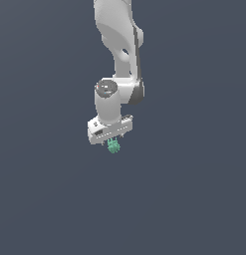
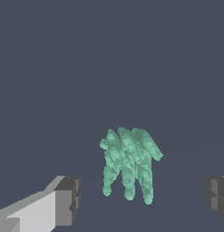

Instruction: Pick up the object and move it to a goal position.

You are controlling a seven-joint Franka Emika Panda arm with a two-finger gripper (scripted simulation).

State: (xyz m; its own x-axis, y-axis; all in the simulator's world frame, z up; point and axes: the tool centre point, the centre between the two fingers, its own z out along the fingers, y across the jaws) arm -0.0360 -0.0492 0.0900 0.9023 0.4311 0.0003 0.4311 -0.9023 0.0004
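Note:
The object is a small teal-green bumpy lump with several finger-like lobes. In the wrist view it lies between the two dark fingertips, with clear gaps on both sides, so nothing touches it. My gripper is open wide around it. In the exterior view the object shows just beneath the white hand, and my gripper points straight down over it. The fingers are barely visible there.
The white arm reaches down from the top of the exterior view. A plain dark grey-blue floor surrounds the object on every side, and nothing else is in view.

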